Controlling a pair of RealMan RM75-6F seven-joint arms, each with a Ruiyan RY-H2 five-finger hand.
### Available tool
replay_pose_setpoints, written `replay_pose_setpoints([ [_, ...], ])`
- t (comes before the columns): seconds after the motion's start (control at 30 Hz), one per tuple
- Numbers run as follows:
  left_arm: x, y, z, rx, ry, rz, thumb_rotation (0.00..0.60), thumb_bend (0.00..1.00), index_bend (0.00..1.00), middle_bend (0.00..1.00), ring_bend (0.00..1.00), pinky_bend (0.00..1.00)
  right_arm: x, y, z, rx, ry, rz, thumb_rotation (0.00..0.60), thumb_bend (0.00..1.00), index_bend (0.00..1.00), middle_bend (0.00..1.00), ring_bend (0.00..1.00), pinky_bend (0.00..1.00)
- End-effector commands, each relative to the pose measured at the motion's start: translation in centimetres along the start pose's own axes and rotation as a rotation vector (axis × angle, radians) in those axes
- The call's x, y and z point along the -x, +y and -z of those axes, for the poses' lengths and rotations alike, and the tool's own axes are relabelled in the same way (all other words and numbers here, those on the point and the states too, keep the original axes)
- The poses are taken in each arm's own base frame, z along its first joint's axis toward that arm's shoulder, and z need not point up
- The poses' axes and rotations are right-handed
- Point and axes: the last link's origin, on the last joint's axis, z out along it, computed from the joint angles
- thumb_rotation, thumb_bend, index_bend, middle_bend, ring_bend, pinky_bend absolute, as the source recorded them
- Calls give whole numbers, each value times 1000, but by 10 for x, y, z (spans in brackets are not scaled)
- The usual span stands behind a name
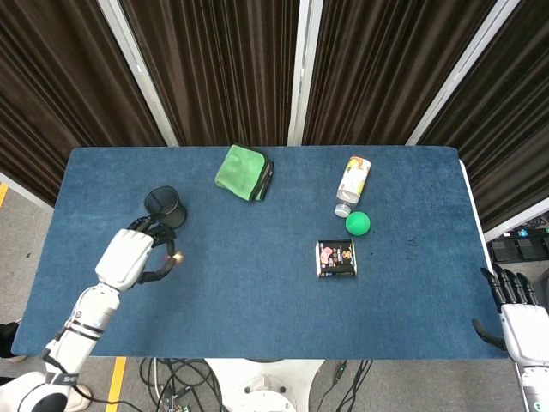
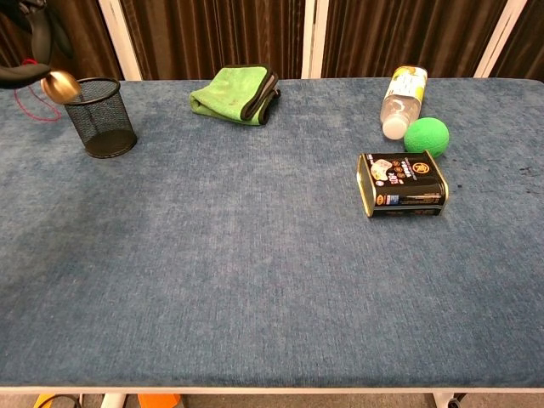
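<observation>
The table has a dark blue cloth cover, and dark brown curtains with pale vertical strips hang behind it. The left hand hovers just beside the black mesh cup, its fingers curled around a small shiny gold bell. The right hand rests off the right edge of the table, fingers apart and holding nothing. Only the head view shows the right hand. The chest view shows better the green cloth, bottle, green ball and black tin
</observation>
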Motion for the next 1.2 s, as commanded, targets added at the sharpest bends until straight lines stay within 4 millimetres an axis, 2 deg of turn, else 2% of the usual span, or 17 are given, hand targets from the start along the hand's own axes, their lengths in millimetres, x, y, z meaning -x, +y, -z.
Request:
replay_pose_setpoints([
  [0.03, 23, -36, -4, -214, -81, -74, 600, 418, 666, 360, 148, 212, 0, 2, -1, 8, -1, -2, 600, 177, 0, 0, 0, 0],
  [0.1, 25, -20, 1, -152, -136, 28, 600, 418, 666, 356, 148, 203, 2, 2, -1, 6, -8, -3, 600, 177, 0, 0, 0, 0],
  [0.2, 16, -9, 5, -52, -94, -29, 600, 418, 666, 353, 148, 198, 4, -1, -1, -4, -18, 0, 600, 177, 0, 0, 0, 0],
  [0.27, 11, -23, 0, -94, -6, -123, 600, 417, 667, 352, 148, 196, 3, -2, -1, -7, -13, -1, 600, 177, 0, 0, 0, 0],
  [0.33, 15, -44, -7, -208, 28, -148, 600, 417, 673, 348, 146, 192, 1, -2, -1, -6, -6, -2, 600, 177, 0, 0, 0, 0],
  [0.43, 19, -49, -6, -250, 5, -92, 600, 416, 668, 330, 133, 181, 1, 2, 0, 3, -5, 0, 600, 177, 0, 0, 0, 0],
  [0.47, 21, -42, -4, -226, -9, -47, 600, 416, 668, 326, 130, 178, 1, 3, 0, 7, -8, 0, 600, 177, 0, 0, 0, 0],
  [0.53, 25, -9, 4, -119, -100, 202, 600, 417, 667, 312, 121, 166, 4, 3, -1, 9, -18, -2, 600, 177, 0, 0, 0, 0],
  [0.57, 23, 2, 7, -63, -135, 267, 600, 417, 665, 304, 115, 157, 4, 2, -2, 7, -22, -2, 600, 177, 0, 0, 0, 0],
  [0.67, 11, 12, 10, 76, -85, 182, 600, 419, 667, 277, 99, 134, 4, -2, -2, -10, -22, -2, 600, 177, 0, 0, 0, 0],
  [0.7, 10, 11, 9, 87, -55, 180, 600, 418, 670, 265, 99, 134, 4, -3, -2, -13, -20, -3, 600, 177, 0, 0, 0, 0],
  [0.77, 9, -2, 3, 43, 14, 170, 600, 418, 674, 227, 90, 133, 2, -2, -2, -7, -16, -2, 600, 177, 0, 0, 0, 0],
  [0.9, 17, -34, -4, -84, 55, -23, 600, 417, 676, 171, 37, 99, 2, 0, -4, 3, -18, -4, 600, 177, 0, 0, 0, 0],
  [1.0, 21, -39, -6, -114, 90, -107, 600, 417, 678, 144, 19, 78, 4, 0, -4, 7, -27, -6, 600, 177, 0, 0, 0, 0],
  [1.07, 27, -28, -3, -94, 46, -9, 600, 416, 680, 133, 16, 77, 6, 0, -4, 4, -32, -5, 600, 177, 0, 0, 0, 0],
  [1.13, 29, -6, 4, -23, -48, 146, 600, 416, 680, 118, 13, 76, 6, -1, -4, 1, -33, -3, 600, 177, 0, 0, 0, 0],
  [1.2, 26, 6, 8, 44, -103, 197, 600, 417, 680, 110, 7, 74, 6, -2, -5, 0, -31, -3, 600, 177, 0, 0, 0, 0],
])
